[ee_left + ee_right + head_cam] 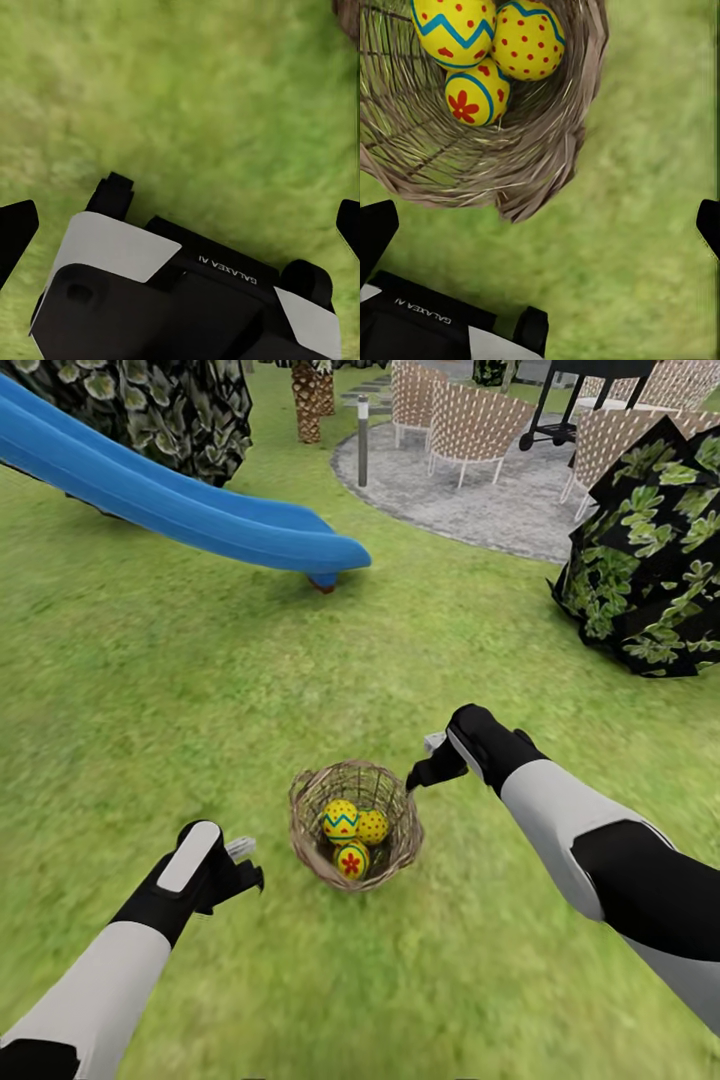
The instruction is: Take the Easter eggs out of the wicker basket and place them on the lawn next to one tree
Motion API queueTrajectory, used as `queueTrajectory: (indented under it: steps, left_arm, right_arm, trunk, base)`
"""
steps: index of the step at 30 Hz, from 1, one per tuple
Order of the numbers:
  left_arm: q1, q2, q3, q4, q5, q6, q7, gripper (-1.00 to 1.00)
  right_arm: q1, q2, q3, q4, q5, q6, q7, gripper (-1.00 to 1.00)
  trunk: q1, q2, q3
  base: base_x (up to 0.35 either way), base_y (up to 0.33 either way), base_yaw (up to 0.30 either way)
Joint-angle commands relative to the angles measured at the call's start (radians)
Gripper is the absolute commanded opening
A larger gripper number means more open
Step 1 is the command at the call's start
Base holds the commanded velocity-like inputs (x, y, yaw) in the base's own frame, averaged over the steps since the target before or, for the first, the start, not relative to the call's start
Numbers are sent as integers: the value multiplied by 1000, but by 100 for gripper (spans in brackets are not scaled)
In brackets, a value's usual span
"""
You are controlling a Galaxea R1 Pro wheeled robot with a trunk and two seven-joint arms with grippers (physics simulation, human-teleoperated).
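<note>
The wicker basket stands on the lawn just in front of me, and in the right wrist view the basket is close up. Three yellow Easter eggs lie inside it: a zigzag-banded egg, a red-dotted egg and a flower-marked egg. My right gripper hangs open just beside the basket's right rim. Left of the basket, my left gripper is open over bare grass. A tree's dark, pale-speckled foliage shows at far left, trunk hidden.
A blue slide runs across the upper left. A dark bush with green leaves stands at the right. Beyond lie a grey gravel circle with wicker chairs, a post and a scaly palm trunk.
</note>
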Motion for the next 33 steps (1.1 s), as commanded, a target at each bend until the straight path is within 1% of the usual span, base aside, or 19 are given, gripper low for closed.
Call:
queueTrajectory:
  steps: [1,5,8,12,15,18,23,33]
  left_arm:
    - [-1,1,-4,10,3,1,3,100]
    - [-1,2,-4,38,-5,-1,-17,100]
    - [-1,3,-4,48,-9,-1,-31,100]
    - [1,3,-4,73,-18,-19,-41,100]
    - [3,3,-4,100,-29,-44,-44,100]
    - [5,3,-4,108,-34,-57,-45,100]
    - [5,2,-5,111,-35,-63,-45,100]
    - [6,2,-5,112,-35,-64,-45,100]
  right_arm:
    - [-1,1,6,3,6,2,7,100]
    - [-1,5,8,30,6,1,11,100]
    - [-1,16,11,84,5,0,15,100]
    - [0,43,11,150,3,-7,15,100]
    - [-1,52,11,178,4,-39,12,100]
    - [0,55,12,210,6,-63,11,100]
    - [-1,55,10,238,7,-91,10,100]
    - [-1,54,6,245,10,-107,9,100]
  trunk:
    - [1,0,-1]
    - [1,0,-1]
    - [1,0,-1]
    - [1,0,-1]
    - [1,0,-1]
    - [1,0,-1]
    - [20,-35,-16]
    - [58,-105,-48]
  base:
    - [331,-53,0]
    - [334,33,0]
    - [282,93,0]
    - [89,31,0]
    - [23,8,0]
    - [6,2,0]
    - [1,0,0]
    - [0,0,0]
